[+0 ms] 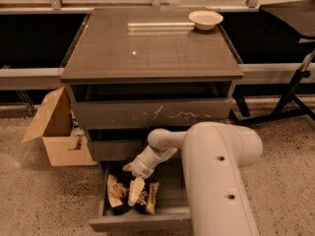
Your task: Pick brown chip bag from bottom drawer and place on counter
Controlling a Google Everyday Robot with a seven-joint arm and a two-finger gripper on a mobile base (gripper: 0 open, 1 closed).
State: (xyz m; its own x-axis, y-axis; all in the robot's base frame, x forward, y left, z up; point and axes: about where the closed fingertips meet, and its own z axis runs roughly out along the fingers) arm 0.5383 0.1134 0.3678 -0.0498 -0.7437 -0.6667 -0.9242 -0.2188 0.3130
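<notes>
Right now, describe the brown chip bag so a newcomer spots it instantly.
Under the glossy counter, look into the open bottom drawer at floor level. The brown chip bag lies crumpled at its left, beneath the gripper. Dark brown foil, cream edges, white lettering, unlike the plain cardboard box outside.

There were three drawers, one brown chip bag, one bowl, one cardboard box and one hand, down in the bottom drawer.
</notes>
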